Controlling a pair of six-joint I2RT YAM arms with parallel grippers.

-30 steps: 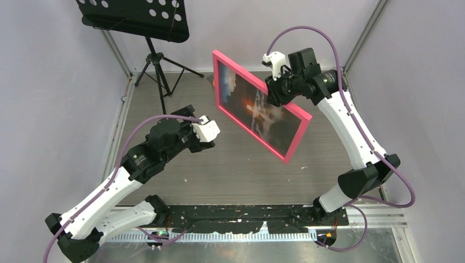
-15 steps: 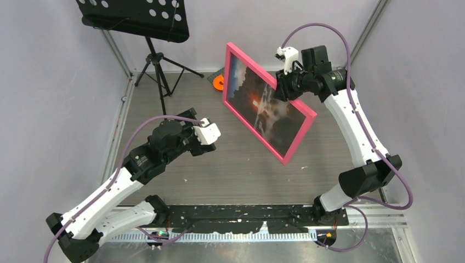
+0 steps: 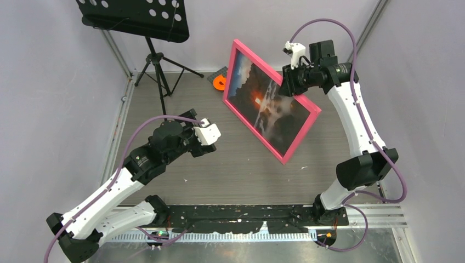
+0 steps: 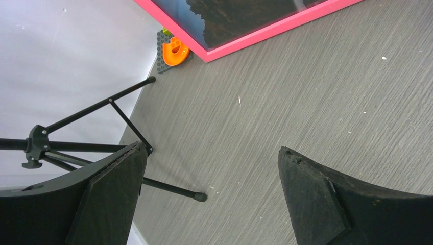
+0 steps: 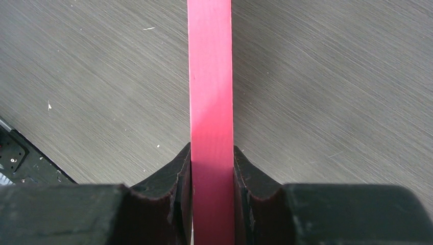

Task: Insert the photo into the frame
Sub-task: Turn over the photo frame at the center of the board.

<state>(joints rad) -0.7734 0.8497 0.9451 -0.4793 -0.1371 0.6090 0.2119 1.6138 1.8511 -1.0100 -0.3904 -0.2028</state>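
The frame (image 3: 230, 71), a pink-bordered rectangle, is held up off the table at a steep tilt in the middle-back of the top view. The photo (image 3: 263, 107), a dark seascape with an orange glow, lies inside it and faces up and to the left. My right gripper (image 3: 286, 86) is shut on the frame's upper right edge. The right wrist view shows the pink bar (image 5: 209, 76) pinched between the two fingers of that gripper (image 5: 212, 150). My left gripper (image 3: 205, 134) hovers open and holding nothing left of the frame. In its own view that gripper (image 4: 212, 148) looks at the frame's corner (image 4: 224, 48).
A black music stand (image 3: 134, 16) on a tripod (image 3: 158, 63) stands at the back left, one leg tip (image 4: 200, 196) close to my left fingers. An orange toy piece (image 3: 219, 82) on a small dark plate sits behind the frame. Grey walls close in on three sides.
My right arm has carried the frame to the right and toward the back wall, uncovering the orange piece. The left arm has stayed still with its gripper open.
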